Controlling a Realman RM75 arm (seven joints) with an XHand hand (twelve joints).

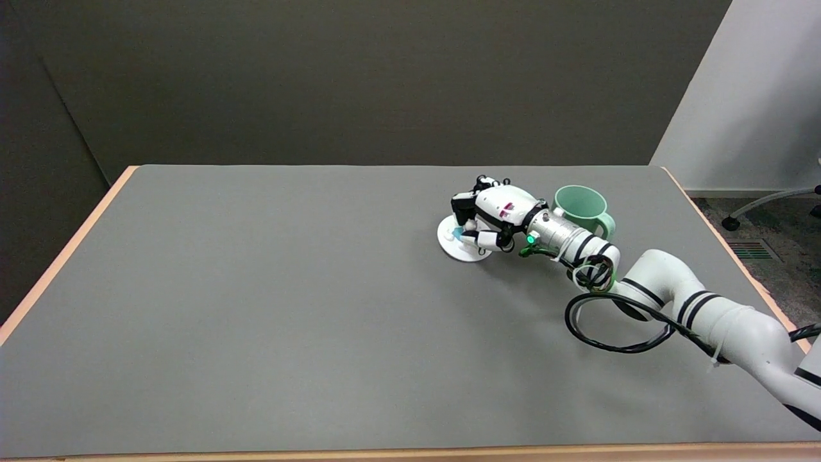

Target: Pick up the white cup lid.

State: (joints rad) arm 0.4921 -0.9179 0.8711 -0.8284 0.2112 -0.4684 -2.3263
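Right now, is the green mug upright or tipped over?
Upright: the green mug stands on the table, its open mouth facing up and its handle out to the side.

White cup lid: round, flat, plain white disc with a small blue mark near its upper left part. Lies on the grey worktop, right of the frame's middle and a little above it. Looks flat or nearly flat on the surface; cannot tell if one edge is raised. Right part covered by the hand, whose curled fingers close over it; only left and lower parts visible.
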